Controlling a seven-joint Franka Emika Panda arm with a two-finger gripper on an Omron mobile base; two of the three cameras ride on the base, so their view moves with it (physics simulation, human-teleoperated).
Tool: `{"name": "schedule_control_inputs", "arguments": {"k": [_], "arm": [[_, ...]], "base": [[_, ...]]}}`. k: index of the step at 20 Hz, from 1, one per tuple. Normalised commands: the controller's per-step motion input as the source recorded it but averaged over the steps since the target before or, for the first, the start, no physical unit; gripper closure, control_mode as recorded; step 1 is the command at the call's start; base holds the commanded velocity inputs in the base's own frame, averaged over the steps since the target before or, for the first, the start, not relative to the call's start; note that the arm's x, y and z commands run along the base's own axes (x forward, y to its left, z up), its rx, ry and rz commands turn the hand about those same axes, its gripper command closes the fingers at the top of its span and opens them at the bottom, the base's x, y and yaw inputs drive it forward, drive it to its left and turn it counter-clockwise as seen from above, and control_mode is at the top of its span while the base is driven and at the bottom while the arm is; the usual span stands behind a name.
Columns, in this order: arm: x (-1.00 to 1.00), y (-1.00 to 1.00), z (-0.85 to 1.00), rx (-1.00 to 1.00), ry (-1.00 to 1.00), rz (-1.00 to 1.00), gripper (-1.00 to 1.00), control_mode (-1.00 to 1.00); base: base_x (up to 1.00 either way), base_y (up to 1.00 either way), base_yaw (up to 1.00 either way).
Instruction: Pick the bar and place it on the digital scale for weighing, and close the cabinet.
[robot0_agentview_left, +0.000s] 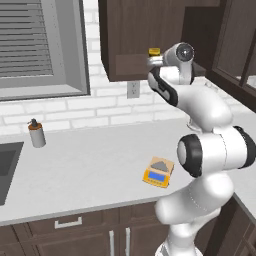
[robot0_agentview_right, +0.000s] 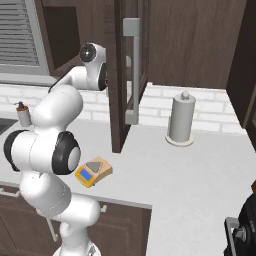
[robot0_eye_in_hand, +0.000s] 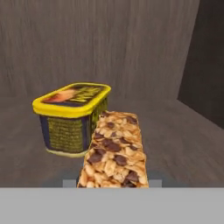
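Bar (robot0_eye_in_hand: 114, 151) lies flat on the cabinet (robot0_agentview_left: 131, 40) shelf, yellow jar (robot0_eye_in_hand: 72, 117) touching at 10 o'clock; probably light, stiff, crumbly, so pinch its long edges; tool's state I cannot tell

light: even, soft render | shadows: faint on counter (robot0_agentview_left: 90, 165) | cabinet (robot0_eye_in_hand: 109, 52) interior dim | focus: slightly soft

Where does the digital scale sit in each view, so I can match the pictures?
Left base view: the digital scale lies on the counter, lower centre-right, just left of the arm's dark elbow joint.
Right base view: the scale is lower left, on the counter near its front edge, right of the arm.
Hand view: not in it; the bar and a yellow tub are.
Shared landmark: the soap dispenser by the backsplash.
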Motion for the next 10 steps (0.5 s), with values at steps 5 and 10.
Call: {"name": "schedule_control_inputs", "arguments": {"k": [5, 10], "arm": [[-0.64, 0.10, 0.07, 0.00, -0.04, 0.03, 1.00, -1.00], [-0.69, 0.02, 0.09, 0.00, 0.03, 0.00, 1.00, -1.00]], "base": [[0.00, 0.00, 0.00], [0.00, 0.00, 0.00]]}}
